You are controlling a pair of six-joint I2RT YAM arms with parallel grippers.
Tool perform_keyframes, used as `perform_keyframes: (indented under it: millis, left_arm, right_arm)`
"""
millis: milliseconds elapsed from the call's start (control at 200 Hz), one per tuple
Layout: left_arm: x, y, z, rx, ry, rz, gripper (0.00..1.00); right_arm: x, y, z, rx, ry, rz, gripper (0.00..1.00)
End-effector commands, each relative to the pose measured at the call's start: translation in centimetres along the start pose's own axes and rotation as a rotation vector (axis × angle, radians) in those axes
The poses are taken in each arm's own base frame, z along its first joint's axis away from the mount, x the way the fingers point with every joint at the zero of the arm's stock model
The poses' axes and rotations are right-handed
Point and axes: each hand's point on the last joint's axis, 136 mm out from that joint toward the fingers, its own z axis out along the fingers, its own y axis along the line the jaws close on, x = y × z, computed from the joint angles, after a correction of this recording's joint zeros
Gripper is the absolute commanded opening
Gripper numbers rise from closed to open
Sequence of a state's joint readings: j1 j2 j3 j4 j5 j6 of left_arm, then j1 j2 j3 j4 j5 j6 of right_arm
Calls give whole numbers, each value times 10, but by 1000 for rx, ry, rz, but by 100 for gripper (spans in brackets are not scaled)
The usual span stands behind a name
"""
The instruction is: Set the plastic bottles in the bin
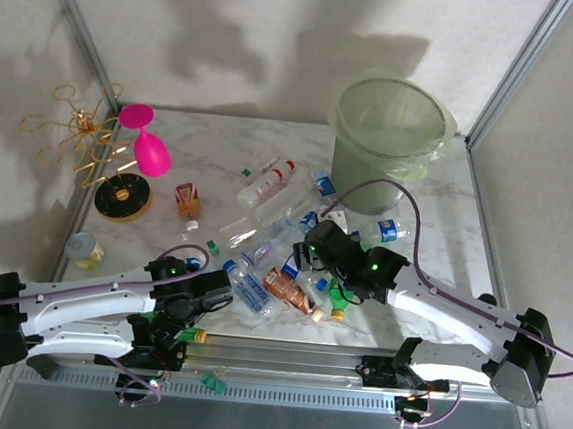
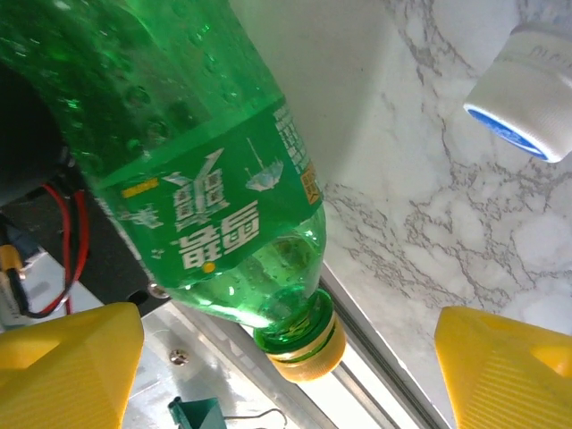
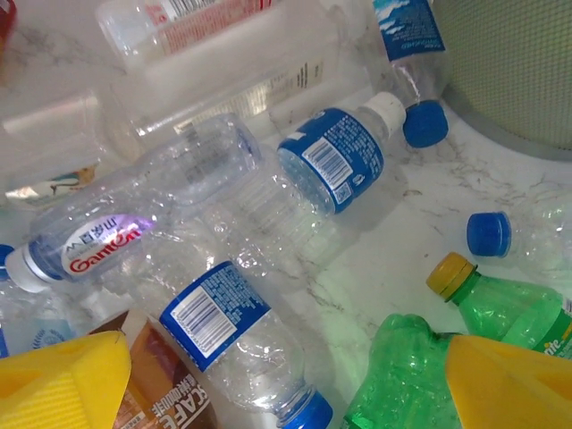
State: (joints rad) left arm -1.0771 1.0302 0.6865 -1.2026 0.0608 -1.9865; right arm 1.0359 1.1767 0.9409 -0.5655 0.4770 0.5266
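The tall round pale-green translucent plastic bin (image 1: 371,172) stands at the far right of the white marble surface (image 1: 446,224); no bottle can be made out inside it. The small clear, green and copper-brown plastic bottles (image 1: 267,185) lie scattered mid-surface, apart from the bin. Left tool (image 2: 286,357): released, jaws spread either side of a green plastic bottle with a yellow cap (image 2: 206,179) at the near edge, with no contact seen. Right tool (image 3: 286,375): released above the pile, grasping nothing. Judgement: the task is at its start, with essentially every bottle left to move.

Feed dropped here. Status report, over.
Left tool open over green bottle. Right tool open above bottle pile. Bin upright beyond pile. Pink goblet far left, no obstacle.
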Motion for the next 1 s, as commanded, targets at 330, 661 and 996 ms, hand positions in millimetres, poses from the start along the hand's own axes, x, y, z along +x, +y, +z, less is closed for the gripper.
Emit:
perform_keyframes:
  millis: [330, 661, 996]
  left_arm:
    - [-45, 31, 49, -154, -167, -168, 73]
    - [-72, -13, 36, -141, -314, -21, 42]
    - [-69, -49, 9, -88, -341, 80, 38]
  right_arm:
    - [2, -8, -6, 10, -32, -1, 92]
    - [-4, -10, -14, 10, -51, 22, 92]
    - [-12, -10, -20, 11, -65, 35, 92]
